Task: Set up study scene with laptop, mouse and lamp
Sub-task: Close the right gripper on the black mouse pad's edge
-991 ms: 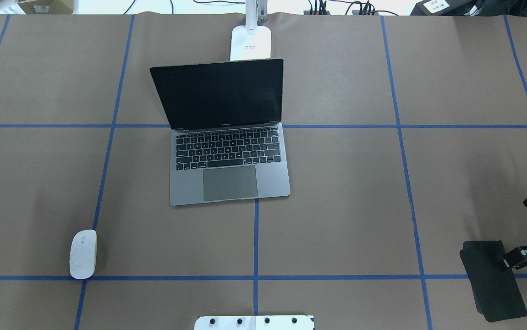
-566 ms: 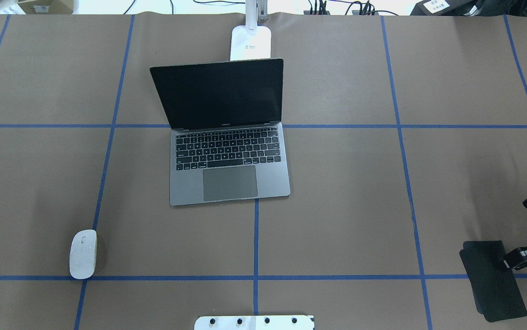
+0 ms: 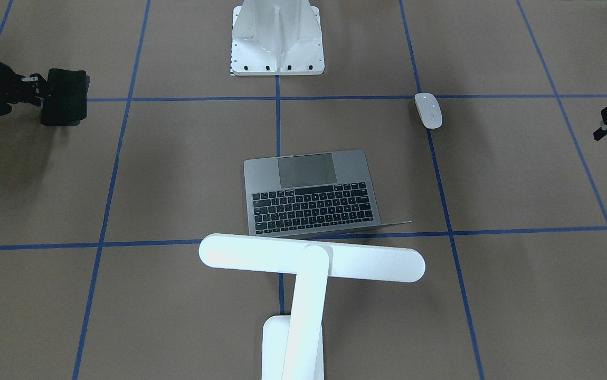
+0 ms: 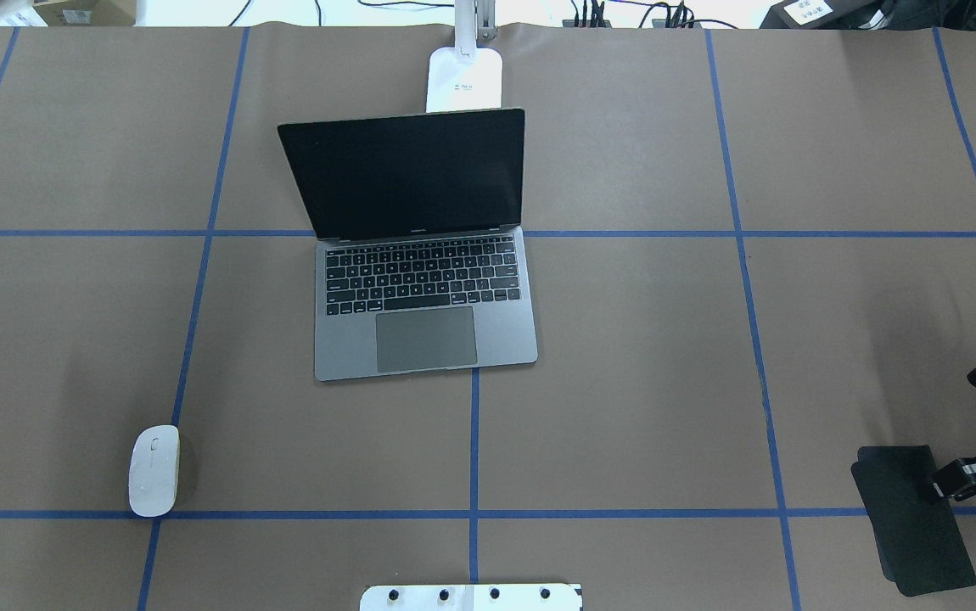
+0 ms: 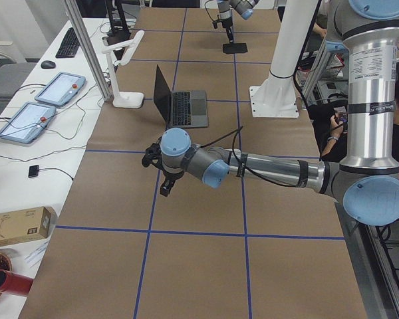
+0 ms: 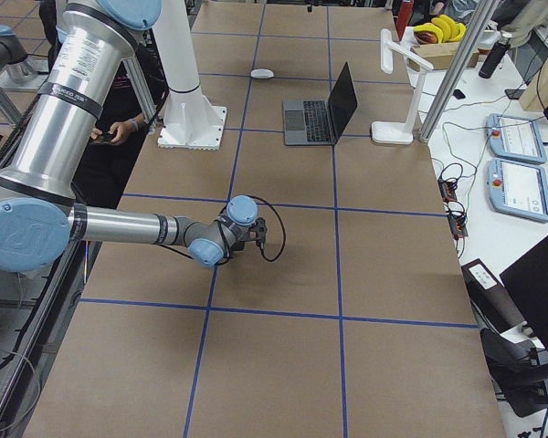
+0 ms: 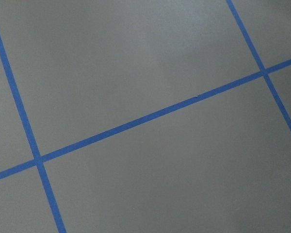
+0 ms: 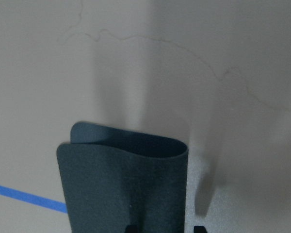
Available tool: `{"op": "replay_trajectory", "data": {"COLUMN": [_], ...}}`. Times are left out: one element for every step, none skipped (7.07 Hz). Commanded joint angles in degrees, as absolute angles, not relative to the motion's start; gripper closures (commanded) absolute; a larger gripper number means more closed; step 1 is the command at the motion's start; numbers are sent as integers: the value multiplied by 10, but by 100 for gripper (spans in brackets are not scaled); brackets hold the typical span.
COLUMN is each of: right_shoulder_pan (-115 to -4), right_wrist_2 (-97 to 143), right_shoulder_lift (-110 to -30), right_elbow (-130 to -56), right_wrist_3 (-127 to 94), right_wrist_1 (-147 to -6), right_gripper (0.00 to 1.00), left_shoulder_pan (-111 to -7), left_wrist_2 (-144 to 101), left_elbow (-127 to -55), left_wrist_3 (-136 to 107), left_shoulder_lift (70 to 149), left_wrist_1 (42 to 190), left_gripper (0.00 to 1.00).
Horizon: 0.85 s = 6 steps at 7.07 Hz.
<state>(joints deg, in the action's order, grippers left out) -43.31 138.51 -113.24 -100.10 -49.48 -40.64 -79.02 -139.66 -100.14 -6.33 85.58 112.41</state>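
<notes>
The grey laptop (image 4: 424, 339) stands open with a dark screen near the table's middle; it also shows in the front view (image 3: 309, 195). The white lamp (image 3: 311, 258) stands behind it, its bar head over the lid and its base (image 4: 464, 81) at the far edge. The white mouse (image 4: 154, 471) lies at the near left, apart from both grippers. My right gripper (image 4: 955, 482) is closing on the right edge of a black mat (image 4: 912, 518) at the near right; the mat (image 8: 123, 184) curls in the wrist view. My left gripper (image 5: 165, 179) hangs over bare table, and it is open.
A white bolted bracket (image 4: 471, 596) sits at the near middle edge, the robot's base on it (image 3: 277, 37). Blue tape lines grid the brown table. A side table with tablets (image 5: 53, 90) and a keyboard runs along the far edge.
</notes>
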Motion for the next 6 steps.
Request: {"op": "replay_trajectory", "data": {"right_shoulder_pan": [-432,-432,-434,-435,-435,-435], "right_wrist_2": [1384,1384,1385,1386,1387,1387], "right_shoulder_lift": [-1129,-1127,-1127,-1127,-1127,-1127], "right_elbow": [-1001,-1000,-1001,-1001,-1002,-1003], "right_wrist_3": [-495,-495,-495,-495,-495,-494], "right_wrist_1": [-407,-408,-408,-408,-408,-408], "right_gripper": [61,61,61,61,64,72], "left_shoulder_pan": [-790,-789,-790,-789,-789,-789], "left_wrist_2": [-1397,-1397,-1397,-1397,-1397,-1397], "left_elbow": [-1002,-1002,-1000,-1000,-1000,-1000], "left_wrist_3": [-63,-62,-63,-63,-63,-63], "left_shoulder_lift": [855,853,853,851,851,851], "left_wrist_1": [1124,1124,1131,1131,1131,1131], "left_gripper": [0,0,0,0,0,0]}}
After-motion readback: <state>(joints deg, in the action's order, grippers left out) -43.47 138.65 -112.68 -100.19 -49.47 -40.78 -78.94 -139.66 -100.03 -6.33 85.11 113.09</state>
